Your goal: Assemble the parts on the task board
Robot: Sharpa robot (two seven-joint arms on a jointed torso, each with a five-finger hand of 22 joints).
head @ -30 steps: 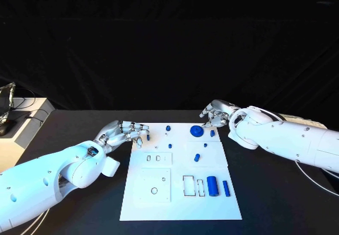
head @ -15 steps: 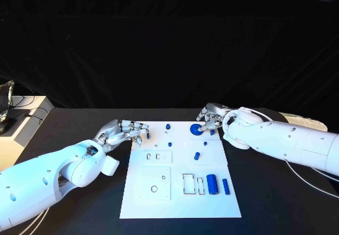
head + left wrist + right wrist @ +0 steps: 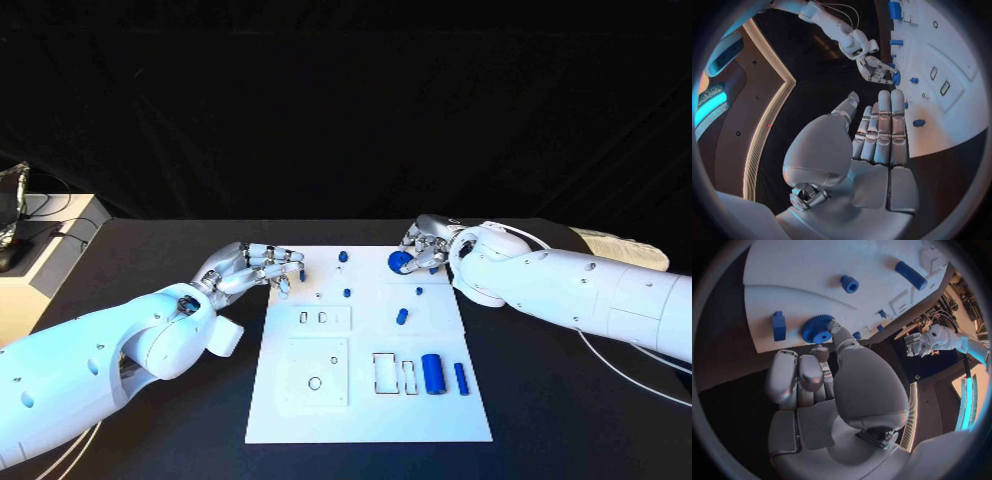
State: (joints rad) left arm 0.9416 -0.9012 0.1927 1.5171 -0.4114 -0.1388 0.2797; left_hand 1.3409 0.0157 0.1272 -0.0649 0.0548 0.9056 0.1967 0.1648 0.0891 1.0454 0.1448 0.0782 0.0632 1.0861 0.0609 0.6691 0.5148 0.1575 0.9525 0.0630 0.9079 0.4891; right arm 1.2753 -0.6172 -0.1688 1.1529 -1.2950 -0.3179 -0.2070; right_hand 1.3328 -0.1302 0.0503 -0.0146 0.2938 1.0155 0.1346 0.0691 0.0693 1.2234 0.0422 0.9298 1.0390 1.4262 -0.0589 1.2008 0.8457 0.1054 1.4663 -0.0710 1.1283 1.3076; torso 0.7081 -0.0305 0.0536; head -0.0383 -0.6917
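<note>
Black cloth hangs behind a black table (image 3: 577, 400), and the white task board (image 3: 368, 400) lies in the middle of it, long side running near to far.

At the board's far right corner sits a round blue gear (image 3: 400, 262). The right hand (image 3: 428, 243) is at that corner with its fingers curled down; in the right wrist view one fingertip (image 3: 831, 326) touches the gear's toothed rim while the others stay bunched just off the board's edge. Whether the gear is gripped or only touched I cannot tell. A small blue block (image 3: 778, 325) stands just beside the gear, near the same edge.

The left hand (image 3: 257, 270) is at the board's far left edge. In the left wrist view its fingers (image 3: 883, 125) lie straight and pressed side by side, the thumb a little apart, with nothing in them. A small blue piece (image 3: 302, 280) shows just beside those fingertips on the board.

Across the far half of the board are several small blue parts: a peg (image 3: 343, 257) between the two hands, another peg (image 3: 346, 294) nearer, a tiny stud (image 3: 420, 291) and a short oblong piece (image 3: 402, 318) toward the right.

Near the right side lie a thick blue cylinder (image 3: 433, 374) and a slimmer blue bar (image 3: 462, 378), side by side, next to rectangular slots (image 3: 385, 377).
</note>
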